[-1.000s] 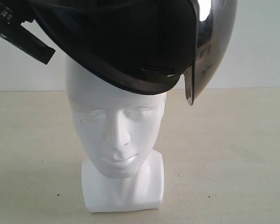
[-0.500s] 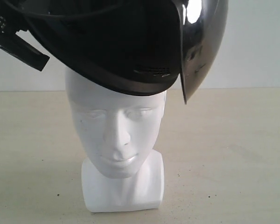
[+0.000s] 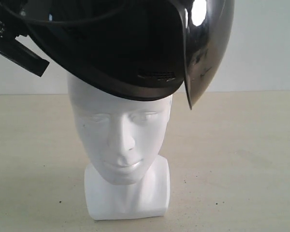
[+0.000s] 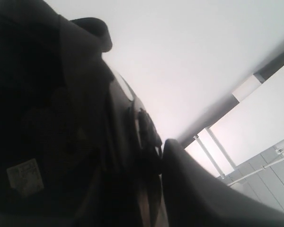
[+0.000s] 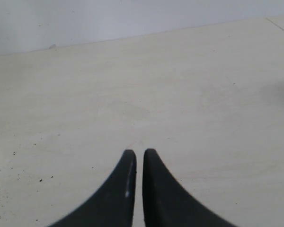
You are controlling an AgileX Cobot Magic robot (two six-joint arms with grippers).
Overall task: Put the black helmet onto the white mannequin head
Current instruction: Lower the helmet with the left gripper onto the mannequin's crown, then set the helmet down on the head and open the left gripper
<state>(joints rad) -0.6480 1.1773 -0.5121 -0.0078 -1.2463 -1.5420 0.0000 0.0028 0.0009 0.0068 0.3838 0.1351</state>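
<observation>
One black helmet (image 3: 125,43) tilted over white mannequin head (image 3: 121,140) on table (image 3: 241,169)

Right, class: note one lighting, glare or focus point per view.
Exterior view: bright glare spot on the glossy black rounded helmet's smoky curved visor; glossy white mannequin head evenly lit. Left wrist view: helmet underexposed, blurred. Right wrist view: black right gripper soft-edged, pale table sharper.

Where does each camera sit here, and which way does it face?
Exterior: low, facing the white mannequin head front-on, black helmet tilted on top.
Left wrist: close against the helmet's dark lining, pale background beyond; left gripper straddles the rim.
Right wrist: looks down at the table; right gripper shut, empty.
Shared: exterior and left wrist both show the helmet.
</observation>
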